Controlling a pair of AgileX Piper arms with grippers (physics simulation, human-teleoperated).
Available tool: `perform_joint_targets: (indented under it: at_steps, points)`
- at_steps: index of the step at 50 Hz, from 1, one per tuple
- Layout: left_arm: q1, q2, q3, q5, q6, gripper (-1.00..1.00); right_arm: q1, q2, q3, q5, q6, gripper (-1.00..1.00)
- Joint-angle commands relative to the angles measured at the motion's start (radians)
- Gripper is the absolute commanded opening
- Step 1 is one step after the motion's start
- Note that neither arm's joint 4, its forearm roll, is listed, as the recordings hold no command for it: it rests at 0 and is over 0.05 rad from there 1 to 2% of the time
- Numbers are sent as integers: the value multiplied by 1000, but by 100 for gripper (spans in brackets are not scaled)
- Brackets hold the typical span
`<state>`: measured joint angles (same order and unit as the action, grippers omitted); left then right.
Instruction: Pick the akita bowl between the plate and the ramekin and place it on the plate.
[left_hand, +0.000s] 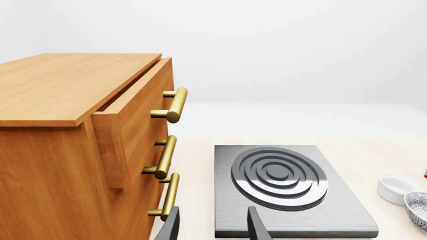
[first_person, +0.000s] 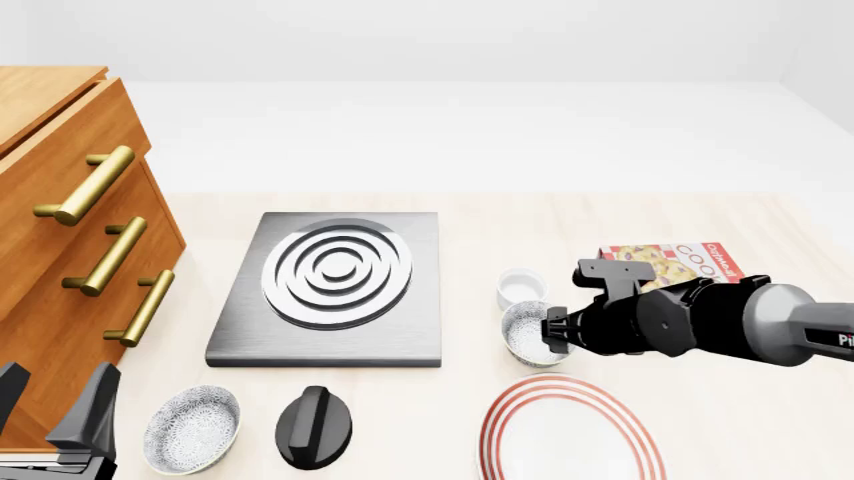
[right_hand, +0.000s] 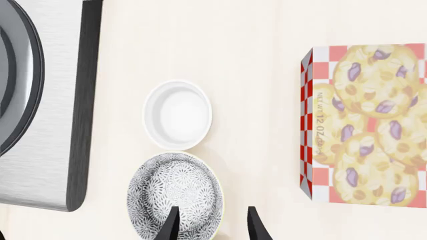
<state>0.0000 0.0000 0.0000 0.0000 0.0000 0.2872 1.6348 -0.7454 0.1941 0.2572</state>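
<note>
the left wrist view looks past the left tool (left_hand: 212, 225), whose two dark fingers stand apart with nothing between them, toward a wooden drawer chest (left_hand: 73, 145) with three brass handles, its top drawer pulled partly out. beside the chest a dark stove plate (left_hand: 287, 190) with raised rings lies on the pale bench (left_hand: 387, 150). at the far edge of this view the ramekin (left_hand: 395, 187) and a sliver of the akita bowl (left_hand: 418, 209) show; no writing is legible here.

the front view shows what the wrist cameras miss: the plate (first_person: 567, 435) with red rings at the near edge, a second speckled bowl (first_person: 192, 428) and a black knob (first_person: 315, 427) near the left tool (first_person: 54, 405). the akita bowl (first_person: 530, 330) sits between the plate and the ramekin (first_person: 519, 285), just beside the ramekin. the right tool (first_person: 555, 330) is over the bowl's right side. behind the arm lies a cookie box (first_person: 687, 262) with the letters "coo" readable.

the right wrist view looks straight down: the ramekin (right_hand: 177, 115) touches or nearly touches the akita bowl (right_hand: 175, 195). the right tool (right_hand: 212, 224) is spread, one finger over the bowl's inside and one outside its rim, not clamped. the cookie box (right_hand: 367, 122) shows cookies on red checks and the small print "net wt 12 oz".
</note>
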Motion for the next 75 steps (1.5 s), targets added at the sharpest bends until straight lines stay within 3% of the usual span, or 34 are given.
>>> perform_joint_targets:
  at_steps: [1, 16, 17, 23, 29, 52, 75]
  points:
    - [0, 0, 0, 0, 0, 100, 18, 51, 7, -32, 24, 100]
    - [0, 0, 0, 0, 0, 100, 9, 70, 10, -50, 26, 100]
    - [0, 0, 0, 0, 0, 100, -31, 55, 24, -55, -5, -100]
    - [0, 0, 0, 0, 0, 100, 2, 28, 18, -61, 41, -100]
    - [0, 0, 0, 0, 0, 100, 12, 4, 17, -58, 50, -100]
    - [0, 0, 0, 0, 0, 100, -1, -165, -9, 51, 25, -100]
    - [0, 0, 0, 0, 0, 100, -18, -383, 42, 185, -52, -100]
